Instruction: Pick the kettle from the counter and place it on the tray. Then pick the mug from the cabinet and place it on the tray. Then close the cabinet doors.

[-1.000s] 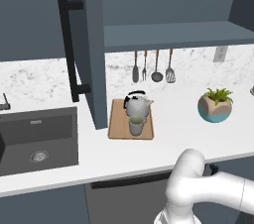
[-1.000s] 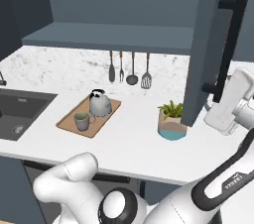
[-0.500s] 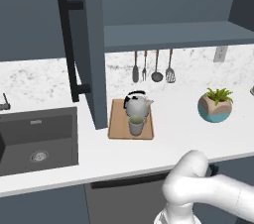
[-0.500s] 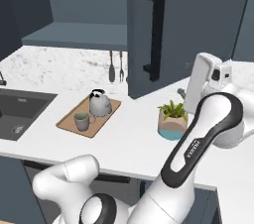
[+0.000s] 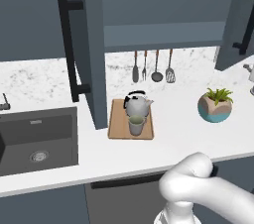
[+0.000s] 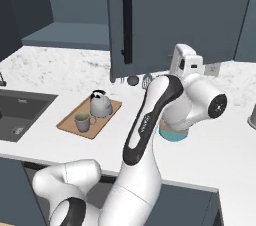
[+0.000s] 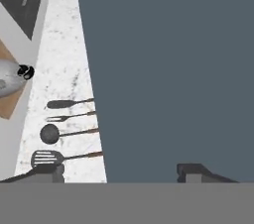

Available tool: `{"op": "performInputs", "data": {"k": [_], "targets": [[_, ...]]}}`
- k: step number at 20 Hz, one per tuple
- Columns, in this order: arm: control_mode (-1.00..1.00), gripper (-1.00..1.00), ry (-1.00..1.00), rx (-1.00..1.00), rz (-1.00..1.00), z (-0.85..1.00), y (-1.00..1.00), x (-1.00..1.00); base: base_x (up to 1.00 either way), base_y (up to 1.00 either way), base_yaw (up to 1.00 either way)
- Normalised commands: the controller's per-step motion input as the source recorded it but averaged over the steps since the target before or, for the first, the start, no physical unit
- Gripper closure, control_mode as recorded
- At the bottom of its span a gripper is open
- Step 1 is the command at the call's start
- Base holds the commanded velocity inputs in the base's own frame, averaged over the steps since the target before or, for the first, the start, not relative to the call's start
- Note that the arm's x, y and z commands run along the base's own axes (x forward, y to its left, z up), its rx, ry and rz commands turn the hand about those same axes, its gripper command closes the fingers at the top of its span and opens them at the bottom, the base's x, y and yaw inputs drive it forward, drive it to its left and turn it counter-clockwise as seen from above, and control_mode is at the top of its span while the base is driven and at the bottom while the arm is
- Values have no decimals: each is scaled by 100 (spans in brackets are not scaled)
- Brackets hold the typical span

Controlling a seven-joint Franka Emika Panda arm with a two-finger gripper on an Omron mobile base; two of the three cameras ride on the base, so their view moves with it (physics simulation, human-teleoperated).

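Note:
The silver-grey kettle (image 5: 137, 104) and the beige mug (image 5: 136, 125) both stand on the wooden tray (image 5: 117, 130) on the counter (image 5: 173, 139). They show again in the right base view as kettle (image 6: 100, 105), mug (image 6: 82, 121) and tray (image 6: 67, 120). The cabinet's left door (image 5: 92, 44) stands wide open. Its right door (image 6: 170, 20) is partly swung in. My gripper (image 6: 178, 64) is at the outer face of the right door (image 7: 173, 69), open, with nothing between its fingertips (image 7: 196, 170). The kettle (image 7: 9, 77) shows at the hand view's left edge.
A dark sink (image 5: 34, 134) is set into the counter on the left. Utensils (image 5: 151, 67) hang on the back wall under the cabinet. A teal plant pot (image 5: 215, 108) stands to the right of the tray, and my arm (image 6: 150, 120) crosses in front of it.
The right cabinet door has swung a long way toward shut, and my hand has travelled with it. Kettle, mug and tray have stayed put.

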Motion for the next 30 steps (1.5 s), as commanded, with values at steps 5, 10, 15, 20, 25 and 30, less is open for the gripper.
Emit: {"op": "performInputs", "data": {"k": [5, 10, 15, 20, 25, 30], "targets": [[-100, -100, 7, -2, -23, 6, 43, 99, 0, 0, 0], [-100, -100, 10, -1, -16, 5, 17, 100, 0, 0, 0], [-100, -100, 13, 0, -12, 0, 5, 91, 0, 0, 0], [-100, -100, 8, -1, -9, -4, 9, 59, 0, 0, 0], [-100, -100, -1, -15, -11, -67, 17, 2, 0, 0, 0], [-100, -100, 14, -11, -10, -100, 28, 0, 0, 0, 0]]}}
